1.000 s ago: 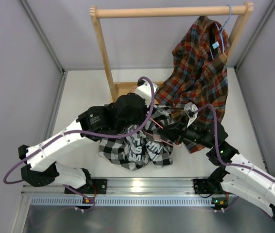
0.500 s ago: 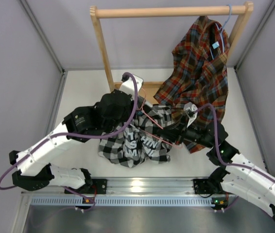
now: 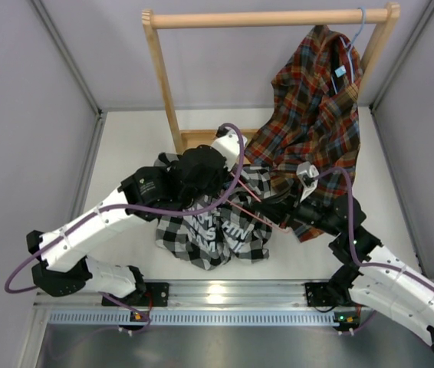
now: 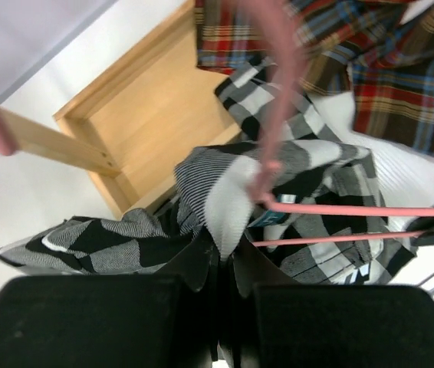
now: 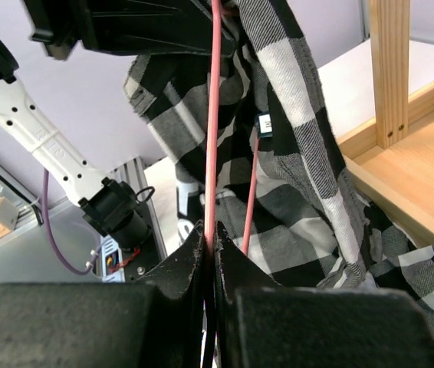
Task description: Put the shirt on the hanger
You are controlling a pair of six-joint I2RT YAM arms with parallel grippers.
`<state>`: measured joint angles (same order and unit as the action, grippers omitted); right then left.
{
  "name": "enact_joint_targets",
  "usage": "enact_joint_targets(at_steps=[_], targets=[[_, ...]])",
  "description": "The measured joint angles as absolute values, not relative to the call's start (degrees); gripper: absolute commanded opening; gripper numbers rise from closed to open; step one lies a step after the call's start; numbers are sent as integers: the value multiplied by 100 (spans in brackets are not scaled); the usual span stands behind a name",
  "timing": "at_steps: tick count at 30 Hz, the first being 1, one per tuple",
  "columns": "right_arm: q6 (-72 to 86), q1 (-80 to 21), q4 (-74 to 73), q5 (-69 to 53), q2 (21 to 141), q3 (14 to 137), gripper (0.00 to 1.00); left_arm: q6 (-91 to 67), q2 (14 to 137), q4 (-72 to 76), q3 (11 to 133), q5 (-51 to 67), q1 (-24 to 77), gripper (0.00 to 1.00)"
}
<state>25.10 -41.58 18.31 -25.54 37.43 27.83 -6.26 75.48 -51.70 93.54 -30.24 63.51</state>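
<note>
The black-and-white checked shirt (image 3: 209, 226) with white lettering lies bunched on the table between both arms. My left gripper (image 4: 228, 257) is shut on a fold of the shirt (image 4: 225, 184), lifting it near the rack's base. The pink wire hanger (image 3: 251, 211) runs from the raised fabric toward my right gripper (image 3: 274, 207). In the right wrist view my right gripper (image 5: 211, 241) is shut on one wire of the hanger (image 5: 214, 115), and the shirt (image 5: 294, 92) drapes over the hanger's far end. The hanger's hook (image 4: 274, 69) curves up above the pinched fold.
A wooden clothes rack (image 3: 271, 17) stands at the back, its box base (image 3: 202, 138) just behind the left wrist. A red plaid shirt (image 3: 317, 100) hangs from it on a light blue hanger (image 3: 359, 31), reaching down beside the right arm. Grey walls close both sides.
My left arm swung left and back with the shirt fold, then returned right toward the hanger. The shirt's heap shifted slightly. The right arm edged a little right, still holding the hanger.
</note>
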Motion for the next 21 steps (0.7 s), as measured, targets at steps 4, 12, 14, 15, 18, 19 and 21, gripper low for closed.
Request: enact_joint_targets(at_steps=[4,12,14,15,18,19,21], targets=[[2510,-4158,1868,-2539,3894,2783,0,-497,7703,-5238,9507,-2663,6394,29],[2587,-4158,2418,-2305,3610,2383,0,-301,7616,-5358,9629,-2668,6469,98],[2655,-4160,2633,-2294,3522,2176,0,-123,7511,-5343,9666,-2711,6466,98],[2692,-4160,2740,-2287,3494,2086,0,5,7428,-5306,9666,-2738,6466,98],[2777,-4160,2965,-2276,3470,1940,0,537,7120,-4941,9529,-2838,6466,98],[2810,-4160,3026,-2272,3454,1914,0,770,6987,-4783,9415,-2860,6466,98],[2838,-4163,3089,-2268,3400,1892,0,1273,6705,-4423,9135,-2744,6410,98]])
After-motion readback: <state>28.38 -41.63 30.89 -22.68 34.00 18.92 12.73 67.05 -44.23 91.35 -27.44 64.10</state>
